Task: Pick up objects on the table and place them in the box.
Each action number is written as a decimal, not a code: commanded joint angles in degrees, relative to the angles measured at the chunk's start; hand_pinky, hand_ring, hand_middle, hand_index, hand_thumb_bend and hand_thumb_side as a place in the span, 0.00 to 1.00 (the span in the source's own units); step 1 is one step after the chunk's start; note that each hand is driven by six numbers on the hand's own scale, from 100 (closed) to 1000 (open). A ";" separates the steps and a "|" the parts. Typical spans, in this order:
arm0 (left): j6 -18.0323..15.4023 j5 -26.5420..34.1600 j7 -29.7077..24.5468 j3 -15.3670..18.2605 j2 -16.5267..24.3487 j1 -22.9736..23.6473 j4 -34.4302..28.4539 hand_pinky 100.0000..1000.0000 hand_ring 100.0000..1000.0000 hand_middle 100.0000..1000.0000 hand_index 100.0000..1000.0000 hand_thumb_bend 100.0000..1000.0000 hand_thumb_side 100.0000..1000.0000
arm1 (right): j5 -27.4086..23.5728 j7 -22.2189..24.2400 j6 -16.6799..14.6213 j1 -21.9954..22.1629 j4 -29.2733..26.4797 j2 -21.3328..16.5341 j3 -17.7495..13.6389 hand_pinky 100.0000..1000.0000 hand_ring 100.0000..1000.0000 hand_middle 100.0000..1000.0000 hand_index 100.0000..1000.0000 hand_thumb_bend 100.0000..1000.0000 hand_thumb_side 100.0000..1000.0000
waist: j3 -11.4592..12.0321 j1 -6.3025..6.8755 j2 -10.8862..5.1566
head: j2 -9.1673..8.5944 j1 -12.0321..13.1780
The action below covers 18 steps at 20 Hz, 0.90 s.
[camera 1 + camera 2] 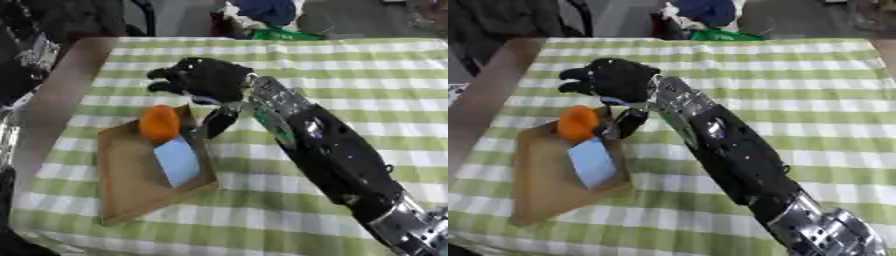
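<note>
Right hand above the far corner of the box, on a green-and-white checked table.

The right hand point(203, 80) reaches in from the lower right, its fingers stretched out and, as far as can be seen, holding nothing, with the thumb hanging down toward the box's right wall. Just below and left of the hand sits a shallow brown cardboard box point(122, 175), askew on the checked tablecloth point(367, 95). Inside it, an orange round object point(159, 122) lies right under the fingers, and a light blue flat rectangular object point(178, 160) leans beside it. Beyond the hand, past the table's far edge, blurred blue and green items point(276, 20) show in a dim room.
</note>
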 commanded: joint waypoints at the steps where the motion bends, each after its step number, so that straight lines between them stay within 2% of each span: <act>1: -0.09 0.08 -0.04 0.48 1.25 -0.27 -0.98 0.41 0.45 0.46 0.74 0.32 0.43 | 0.28 -2.37 1.94 -1.59 -2.35 -1.96 -1.48 0.81 0.78 0.91 0.97 0.23 0.16 | -0.34 0.23 -1.29 | 0.56 0.59; 2: -0.07 0.06 0.05 0.58 1.30 -0.13 -1.00 0.41 0.45 0.46 0.74 0.32 0.43 | -0.30 -2.98 2.69 -1.54 -2.45 -2.49 -2.12 0.80 0.75 0.88 0.96 0.13 0.09 | -0.65 0.25 -1.40 | 0.63 0.85; 3: -0.04 0.04 0.14 0.69 1.33 0.03 -1.00 0.41 0.45 0.46 0.74 0.32 0.43 | -1.08 -3.71 3.53 -1.38 -2.40 -3.01 -2.94 0.80 0.75 0.86 0.96 0.15 0.10 | -1.00 0.25 -1.51 | 0.67 1.17; 4: -0.01 0.02 0.24 0.80 1.36 0.18 -0.99 0.41 0.45 0.46 0.74 0.32 0.43 | -1.98 -4.44 4.38 -1.12 -2.14 -3.48 -3.76 0.80 0.73 0.84 0.97 0.07 0.09 | -1.39 0.25 -1.60 | 0.71 1.60; 6: 0.02 -0.02 0.46 1.04 1.40 0.55 -1.01 0.41 0.45 0.46 0.74 0.32 0.43 | -3.84 -5.92 6.11 -0.51 -1.34 -4.32 -5.50 0.79 0.70 0.81 0.97 0.00 0.09 | -2.32 0.24 -1.72 | 0.82 2.46; 8: 0.04 -0.09 0.71 1.33 1.46 0.97 -1.09 0.41 0.45 0.46 0.74 0.32 0.43 | -6.17 -7.27 7.84 0.27 -1.04 -5.30 -7.15 0.79 0.67 0.78 0.97 0.00 0.10 | -3.35 0.16 -1.79 | 0.90 3.38; 11: 0.11 -0.22 1.25 1.91 1.55 1.72 -1.35 0.41 0.45 0.46 0.74 0.32 0.43 | -23.11 -4.82 12.00 1.57 -4.12 -8.60 -7.29 0.79 0.64 0.73 0.97 0.00 0.16 | -5.49 -0.15 -1.72 | 0.90 5.15; 12: 0.14 -0.27 1.44 2.10 1.56 1.97 -1.49 0.41 0.45 0.46 0.74 0.32 0.43 | -28.42 -3.50 13.63 2.16 -6.11 -9.73 -7.28 0.78 0.62 0.71 0.97 0.00 0.20 | -6.32 -0.25 -1.65 | 0.85 5.76; 14: 0.20 -0.70 1.75 2.46 1.68 2.48 -1.91 0.41 0.45 0.46 0.74 0.32 0.43 | -37.77 -1.72 16.97 3.94 -10.96 -11.95 -7.67 0.78 0.60 0.68 0.96 0.00 0.21 | -8.10 -0.43 -1.39 | 0.68 6.99; 16: 0.33 -1.16 2.04 2.69 1.68 3.02 -2.26 0.41 0.46 0.46 0.74 0.32 0.44 | -45.11 -0.88 19.76 6.07 -16.05 -13.94 -8.18 0.78 0.59 0.65 0.96 0.00 0.22 | -9.71 -0.63 -1.07 | 0.24 8.17; 18: 0.59 -1.59 2.48 3.12 1.60 3.71 -2.27 0.41 0.46 0.46 0.74 0.32 0.44 | -50.07 -0.86 21.46 8.81 -21.48 -15.86 -8.85 0.78 0.58 0.62 0.95 0.00 0.22 | -11.34 -0.89 -0.68 | -0.40 9.54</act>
